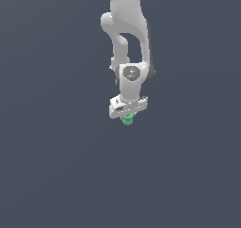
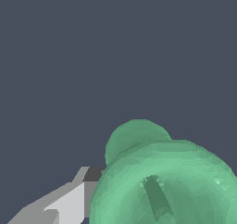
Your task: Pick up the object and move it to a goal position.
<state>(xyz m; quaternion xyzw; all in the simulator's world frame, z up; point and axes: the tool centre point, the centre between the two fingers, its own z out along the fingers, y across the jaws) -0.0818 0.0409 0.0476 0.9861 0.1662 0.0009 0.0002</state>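
Observation:
The green object (image 1: 127,120) is a small stubby cylinder just under my white gripper (image 1: 128,113) in the middle of the exterior view. Its lower end pokes out below the hand, and the fingers are hidden behind the hand and the object. In the wrist view the green object (image 2: 185,181) fills the lower part of the picture, very close to the camera, with a wide rim, a hollow middle and a rounder green part (image 2: 136,137) behind it. One grey-white finger (image 2: 69,202) lies against its side. The gripper looks shut on the object, held above the floor.
The white arm (image 1: 129,29) comes down from the top of the exterior view. All around is a plain dark grey-blue floor (image 1: 56,175), with no other object in view.

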